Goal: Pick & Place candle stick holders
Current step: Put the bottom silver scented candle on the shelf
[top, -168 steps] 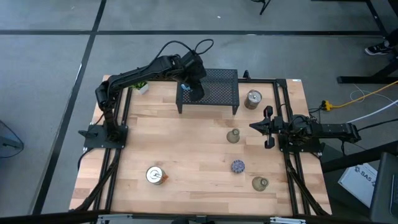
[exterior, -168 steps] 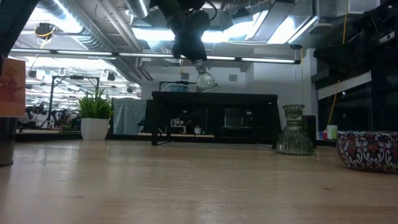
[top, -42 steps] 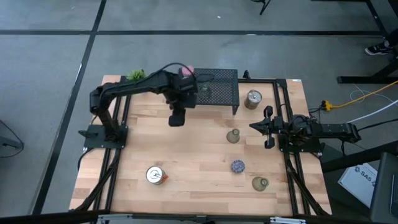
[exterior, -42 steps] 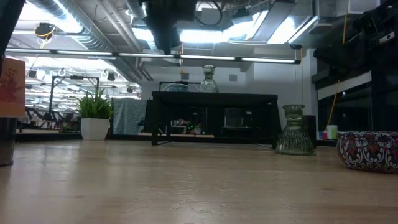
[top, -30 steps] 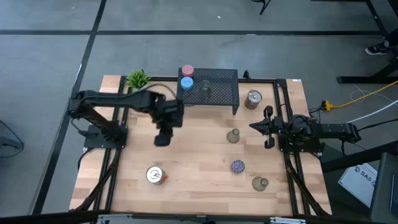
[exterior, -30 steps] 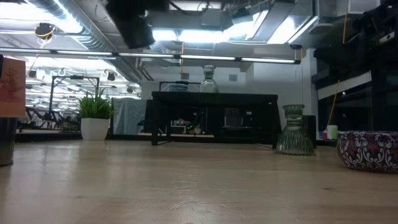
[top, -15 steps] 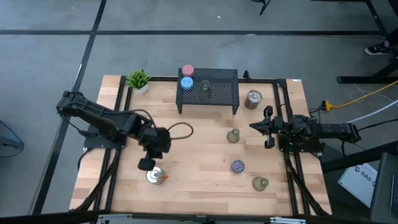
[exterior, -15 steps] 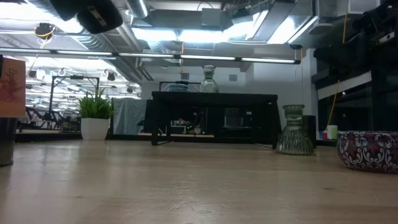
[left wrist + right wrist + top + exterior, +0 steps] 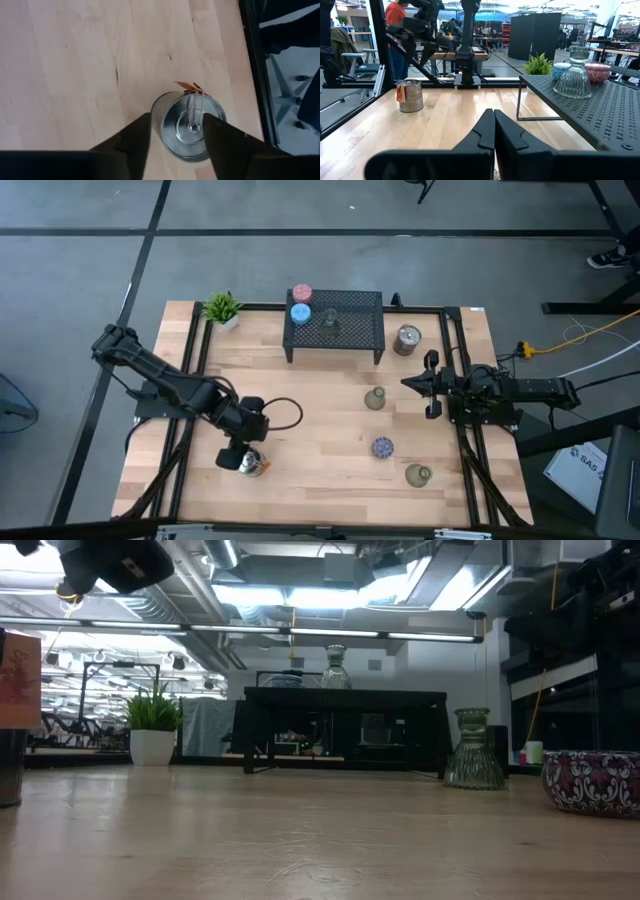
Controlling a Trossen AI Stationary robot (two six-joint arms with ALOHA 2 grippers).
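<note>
My left gripper (image 9: 232, 458) hangs open above a shiny silver holder (image 9: 251, 464) with an orange tag, which stands on its base near the table's near edge. In the left wrist view the holder (image 9: 190, 128) shows between and below my two fingers (image 9: 136, 140), untouched. The low view shows this gripper (image 9: 112, 564) high above the table. A pink holder (image 9: 302, 294), a light blue holder (image 9: 300, 313) and a clear glass holder (image 9: 330, 325) stand on the black mesh rack (image 9: 360, 330). My right gripper (image 9: 425, 385) is shut and empty at the table's right side.
On the right half of the table stand a second silver holder (image 9: 406, 338), an olive glass holder (image 9: 375, 398), a speckled blue holder (image 9: 382, 447) and an olive holder (image 9: 418, 474). A green potted plant (image 9: 222, 308) stands at the far left corner. The middle of the table is bare wood.
My left gripper has gone from the black mesh rack toward the near edge and a little to the left, ending over the silver holder with the orange tag. The clear glass holder, which my left gripper held over the rack, now stands on it; the other holders have stayed where they were.
</note>
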